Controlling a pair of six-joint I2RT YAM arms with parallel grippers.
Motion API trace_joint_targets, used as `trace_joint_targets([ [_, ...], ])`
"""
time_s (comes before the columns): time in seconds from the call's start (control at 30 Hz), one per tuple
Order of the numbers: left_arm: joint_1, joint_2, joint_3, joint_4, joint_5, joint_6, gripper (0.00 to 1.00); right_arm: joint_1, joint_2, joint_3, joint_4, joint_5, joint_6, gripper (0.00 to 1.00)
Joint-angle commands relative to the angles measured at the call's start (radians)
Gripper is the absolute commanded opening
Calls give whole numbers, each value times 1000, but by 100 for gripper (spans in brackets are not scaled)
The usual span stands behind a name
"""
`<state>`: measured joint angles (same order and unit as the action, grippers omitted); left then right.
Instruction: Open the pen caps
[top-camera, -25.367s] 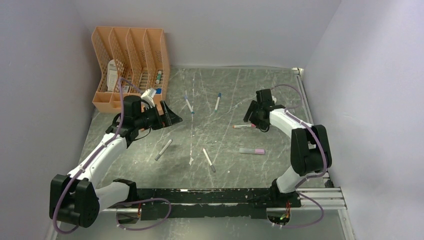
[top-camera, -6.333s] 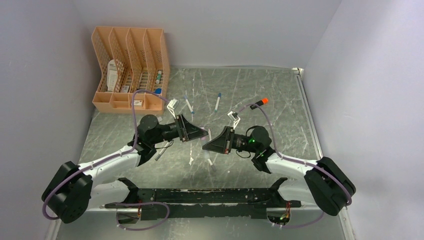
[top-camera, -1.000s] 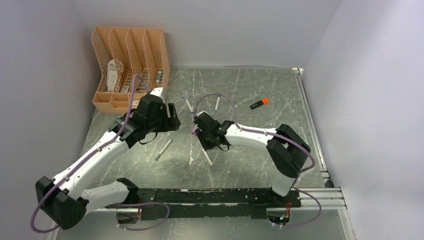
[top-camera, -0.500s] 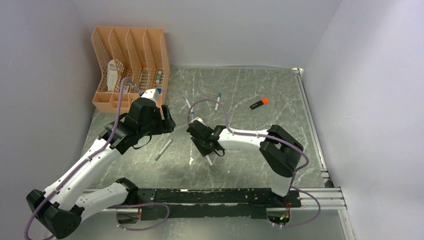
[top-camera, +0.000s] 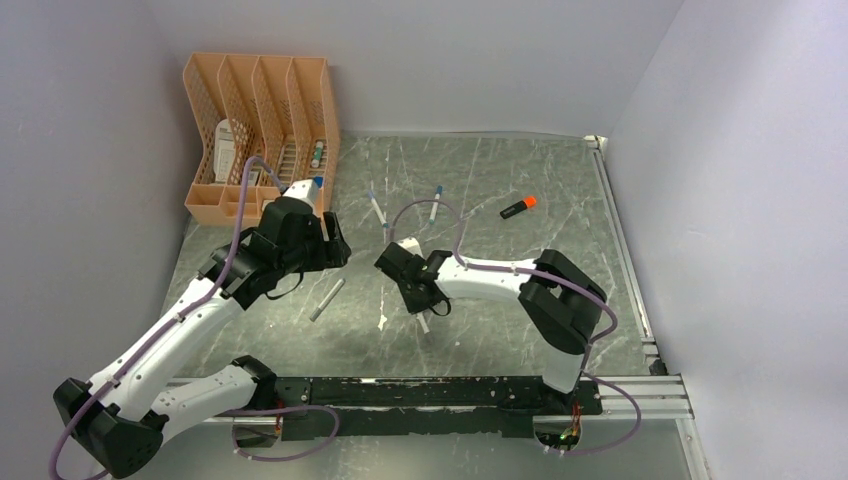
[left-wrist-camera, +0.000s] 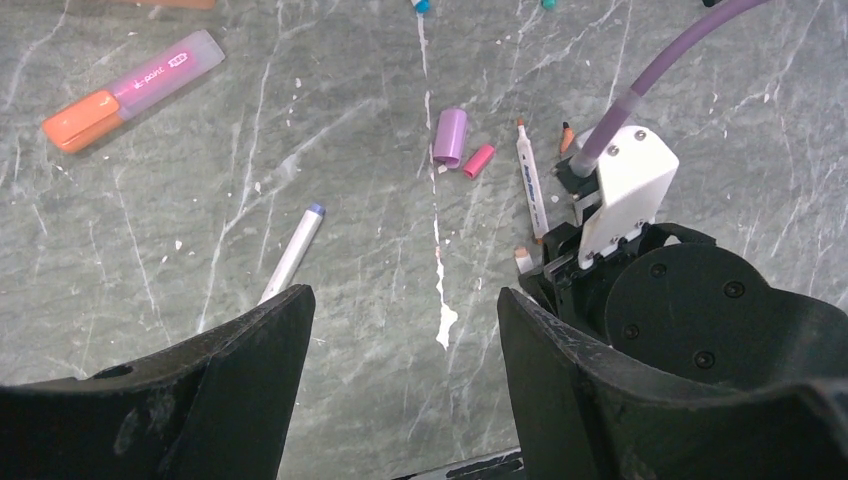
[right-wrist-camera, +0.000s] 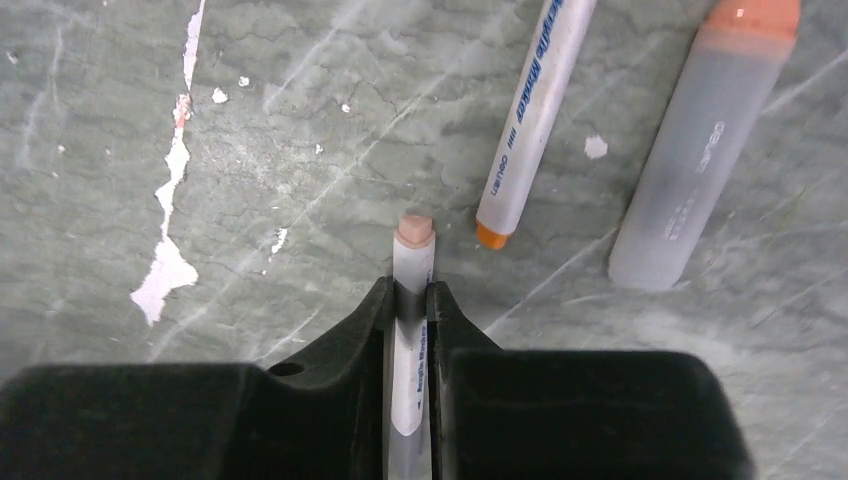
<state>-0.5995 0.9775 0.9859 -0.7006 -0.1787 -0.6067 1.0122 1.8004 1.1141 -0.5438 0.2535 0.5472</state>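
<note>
My right gripper (right-wrist-camera: 410, 290) is shut on a white pen (right-wrist-camera: 411, 262) that lies on the table; the pen's pale pink end sticks out past the fingertips. In the top view this gripper (top-camera: 418, 300) is low over the table's middle. A loose purple cap (left-wrist-camera: 450, 135) and a pink cap (left-wrist-camera: 479, 160) lie just beyond it. Beside the held pen lie a second white pen (right-wrist-camera: 530, 110) with an orange end and a grey highlighter (right-wrist-camera: 690, 160) with an orange end. My left gripper (left-wrist-camera: 400, 310) hangs open and empty above the table, left of the right gripper.
A grey pen (top-camera: 327, 298) lies under the left arm. Two blue-capped pens (top-camera: 376, 208) (top-camera: 435, 203) and a black marker (top-camera: 517, 207) lie farther back. Another highlighter (left-wrist-camera: 130, 90) with an orange end lies far left. An orange file rack (top-camera: 260, 130) stands at the back left.
The right gripper has moved across the table and down to the white pen and closed on it. The left arm drew back to the left, then held still with its jaws open.
</note>
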Motion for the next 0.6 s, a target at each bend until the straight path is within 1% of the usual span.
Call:
trace_joint_targets([
  [0.0,-6,-27,-14,15,22,-4,78,-4,-41,-27,-21,-30,252,9],
  [0.2,-6,-26,-36,26,38,-6,78,-6,-84,-107,147,-111,447,9],
  [0.37,-6,-22,-43,40,44,-8,78,-6,-105,-108,198,-96,571,10],
  [0.47,-6,-24,-53,48,55,-10,78,-7,-116,-91,224,-81,592,9],
  [0.57,-6,-27,-72,50,84,-13,78,-32,-115,-80,235,-91,588,2],
])
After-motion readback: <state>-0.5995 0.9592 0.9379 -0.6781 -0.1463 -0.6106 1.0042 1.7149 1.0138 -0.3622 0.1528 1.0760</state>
